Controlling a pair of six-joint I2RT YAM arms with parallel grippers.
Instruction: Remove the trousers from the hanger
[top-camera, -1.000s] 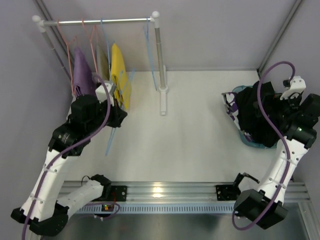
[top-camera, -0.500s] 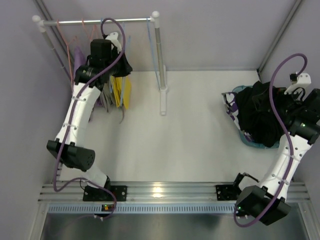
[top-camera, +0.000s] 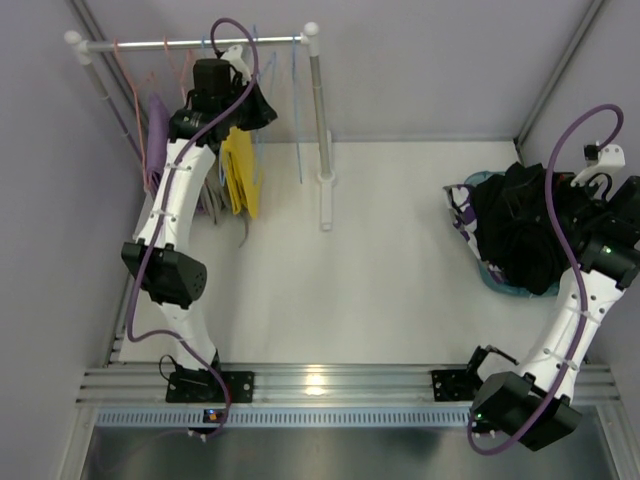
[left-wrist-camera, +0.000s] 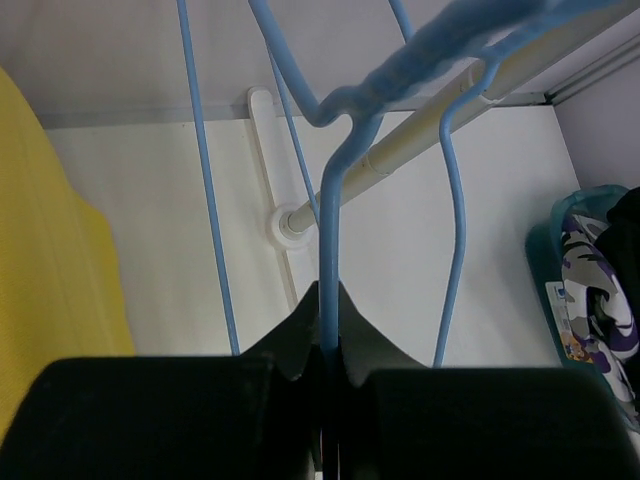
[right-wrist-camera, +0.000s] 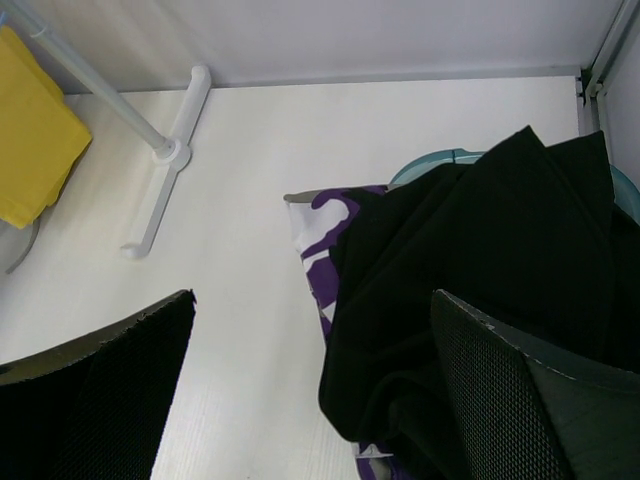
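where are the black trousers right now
In the top external view, the black trousers lie heaped at the right side of the table, over the camouflage trousers in a teal basket.

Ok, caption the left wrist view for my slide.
Left gripper pinching a thin blue wire hanger in front of the white rack post, yellow cloth garment at left.

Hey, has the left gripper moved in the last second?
Yes. In the top view the left gripper went from beside the yellow garment up the picture to just under the rail, shut on a blue hanger.
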